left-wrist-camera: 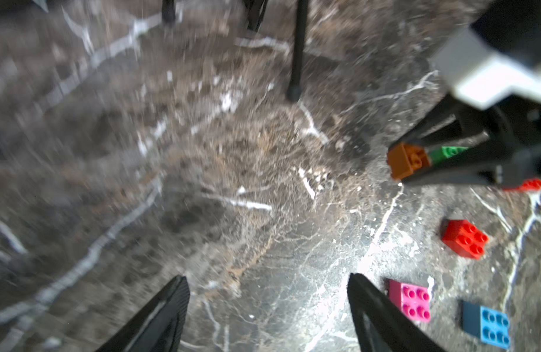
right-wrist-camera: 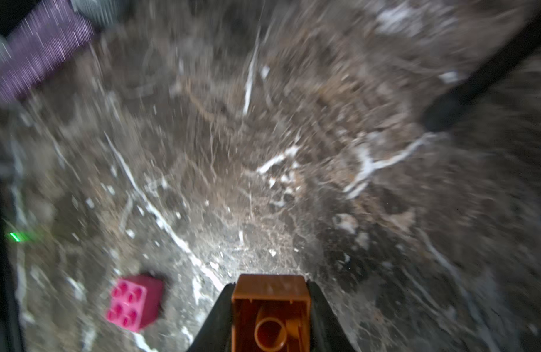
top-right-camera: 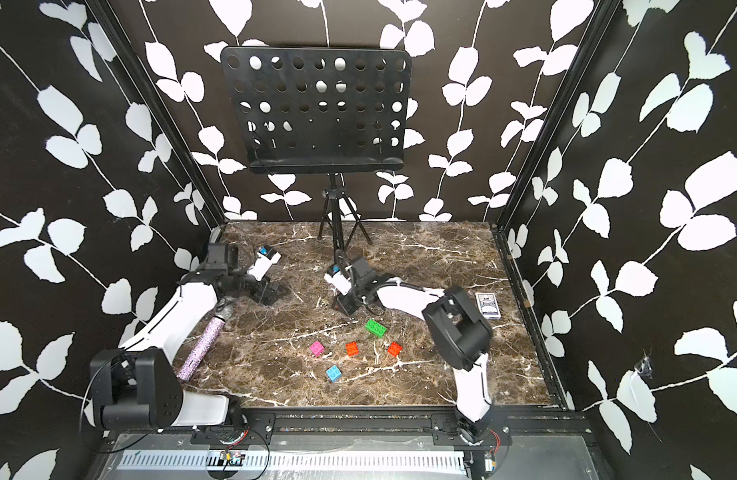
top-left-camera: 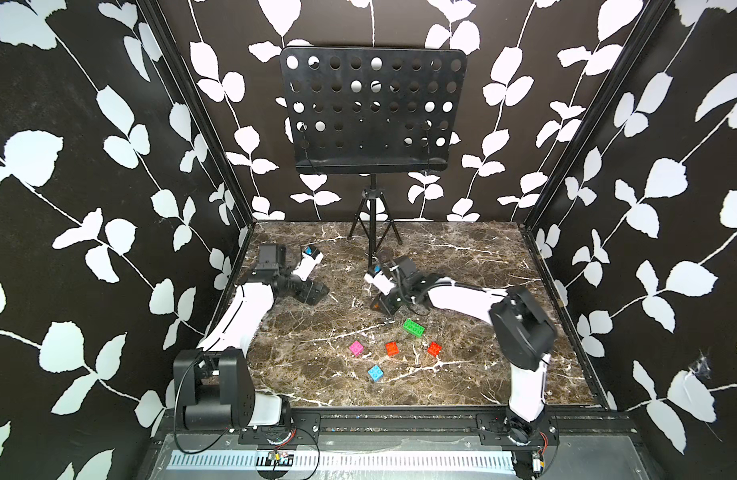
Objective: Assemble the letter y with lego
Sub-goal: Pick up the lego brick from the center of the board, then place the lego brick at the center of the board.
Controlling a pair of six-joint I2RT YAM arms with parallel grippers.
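My right gripper (right-wrist-camera: 270, 285) is shut on a brown-orange lego brick (right-wrist-camera: 270, 304), hollow underside toward the camera. It hangs just above the marble, mid-table, in a top view (top-left-camera: 376, 306). The left wrist view shows the same brick (left-wrist-camera: 406, 161) pinched between the right fingers. Loose in both top views lie the green brick (top-left-camera: 414, 327), pink (top-left-camera: 356, 348), orange-red (top-left-camera: 392, 348), red (top-left-camera: 434, 348) and light blue (top-left-camera: 375, 372). My left gripper (left-wrist-camera: 267, 283) stands open over bare marble at the back left (top-left-camera: 314, 293), well away from the pink brick (left-wrist-camera: 411, 300).
A black music stand (top-left-camera: 373, 112) on a tripod stands at the back centre, one leg close to the right wrist. A purple glittery cylinder (top-right-camera: 198, 349) lies by the left arm. A blue-patterned card box (top-right-camera: 487, 305) sits at the right, behind the right arm.
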